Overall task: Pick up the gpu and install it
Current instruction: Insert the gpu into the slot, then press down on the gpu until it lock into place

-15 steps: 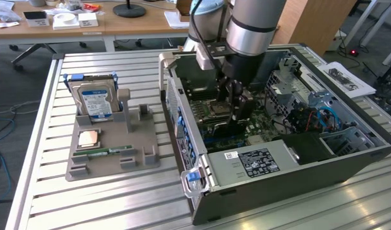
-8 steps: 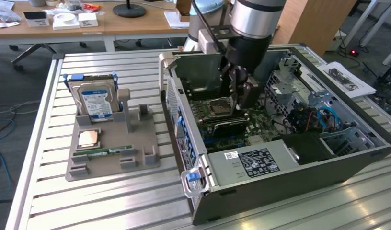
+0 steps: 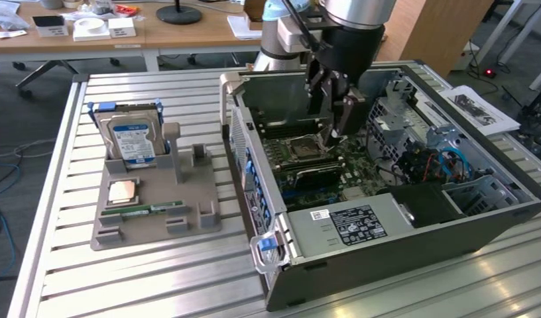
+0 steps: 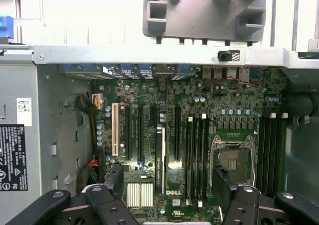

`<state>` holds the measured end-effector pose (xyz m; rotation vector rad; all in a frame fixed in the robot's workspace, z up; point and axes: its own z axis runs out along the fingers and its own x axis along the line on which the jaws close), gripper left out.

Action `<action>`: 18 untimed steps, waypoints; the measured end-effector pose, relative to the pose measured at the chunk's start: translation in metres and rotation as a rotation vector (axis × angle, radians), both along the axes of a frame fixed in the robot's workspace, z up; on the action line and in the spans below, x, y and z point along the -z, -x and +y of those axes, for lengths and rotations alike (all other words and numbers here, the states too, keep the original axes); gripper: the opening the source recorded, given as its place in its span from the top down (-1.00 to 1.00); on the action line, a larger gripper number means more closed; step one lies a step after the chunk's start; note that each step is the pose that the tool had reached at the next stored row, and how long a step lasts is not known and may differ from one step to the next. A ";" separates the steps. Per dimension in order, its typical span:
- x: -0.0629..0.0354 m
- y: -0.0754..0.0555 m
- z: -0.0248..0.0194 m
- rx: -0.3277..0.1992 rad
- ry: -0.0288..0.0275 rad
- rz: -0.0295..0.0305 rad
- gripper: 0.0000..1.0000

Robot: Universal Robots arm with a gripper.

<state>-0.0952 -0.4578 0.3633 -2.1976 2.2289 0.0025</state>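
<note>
My black two-fingered claw [image 4: 164, 205] hangs spread and empty inside the open grey computer case [image 3: 412, 232]. Just beyond it the thin dark gpu card [image 4: 160, 155] stands upright in a slot of the green motherboard [image 4: 199, 110]. I judge it should sit level and fully down. Farther off, the grey plastic parts holder [image 3: 156, 218] on the slatted metal tabletop [image 3: 120, 291] carries a blue-labelled silver hard drive [image 3: 132, 139].
</note>
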 end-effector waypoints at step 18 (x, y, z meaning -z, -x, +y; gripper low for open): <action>-0.0004 0.000 0.0000 0.000 -0.0001 -0.0005 -0.33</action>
